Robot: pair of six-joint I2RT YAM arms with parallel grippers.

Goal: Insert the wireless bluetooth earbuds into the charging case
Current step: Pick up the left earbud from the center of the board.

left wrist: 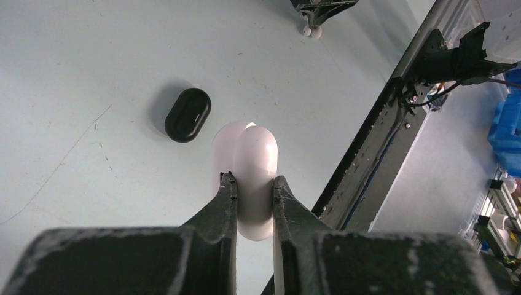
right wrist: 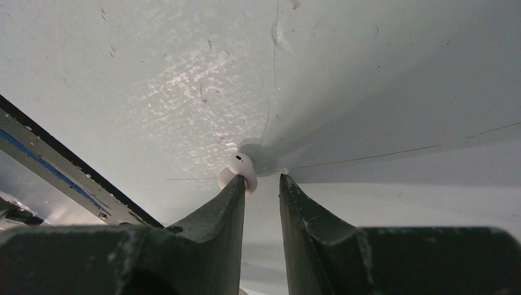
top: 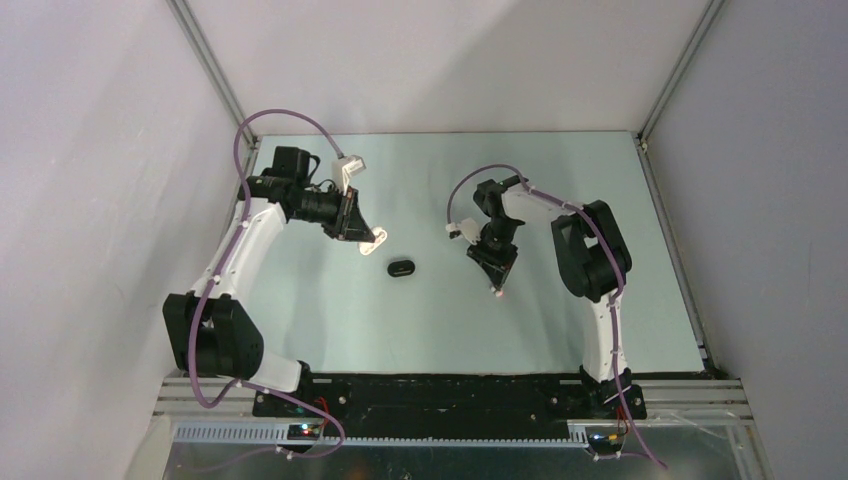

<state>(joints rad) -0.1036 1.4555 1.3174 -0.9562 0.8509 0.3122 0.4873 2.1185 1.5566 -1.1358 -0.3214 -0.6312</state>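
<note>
My left gripper (left wrist: 255, 184) is shut on a white oval charging case (left wrist: 255, 153) and holds it above the table; it also shows in the top view (top: 372, 240). A closed black oval case (top: 402, 267) lies on the table between the arms, also seen in the left wrist view (left wrist: 188, 114). One white earbud (right wrist: 238, 167) lies on the table, touching the tip of my right gripper's left finger, outside the gap. My right gripper (right wrist: 264, 181) points down at the table, jaws a little apart and empty. The earbud also shows in the top view (top: 496, 293). The other earbuds are out of view.
The pale table (top: 560, 330) is walled by white panels at the back and both sides. A black rail (top: 450, 385) with the arm bases runs along the near edge. The right arm's elbow (top: 590, 250) stands right of its gripper.
</note>
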